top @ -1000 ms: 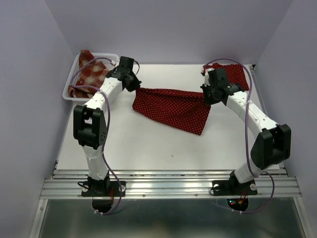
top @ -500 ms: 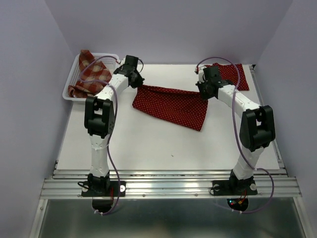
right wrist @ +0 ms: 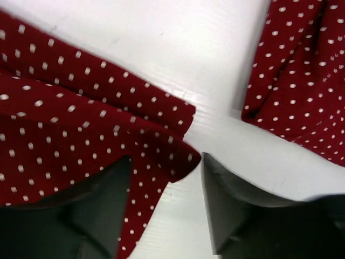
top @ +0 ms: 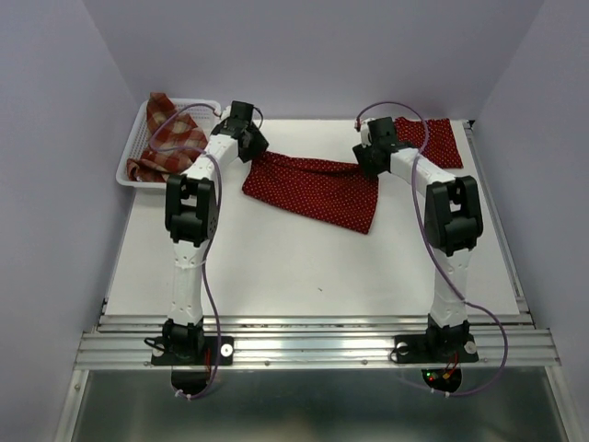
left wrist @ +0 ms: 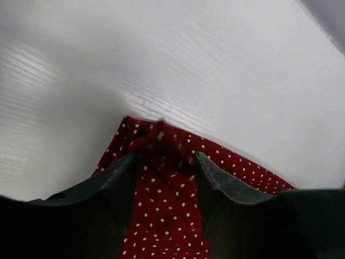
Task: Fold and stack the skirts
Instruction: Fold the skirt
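Observation:
A dark red polka-dot skirt (top: 311,191) lies spread flat across the middle of the table. My left gripper (top: 255,147) sits at its far left corner and my right gripper (top: 364,158) at its far right corner. In the left wrist view the left gripper (left wrist: 164,162) is open, and the skirt (left wrist: 161,210) corner lies loose between its jaws. The right gripper (right wrist: 164,168) is open too, with the skirt (right wrist: 64,124) corner still raised above the table between its fingers. A second polka-dot skirt (top: 434,140) (right wrist: 302,81) lies at the back right. The plaid skirt (top: 170,136) is in the basket.
A white mesh basket (top: 132,177) stands at the back left corner, just left of the left arm. Purple walls close in the table on three sides. The metal rail with both arm bases (top: 313,348) runs along the near edge.
Both arms have stretched toward the back, drawing the skirt's far edge with them. Both grippers, shut on its corners before, have opened and let the corners go.

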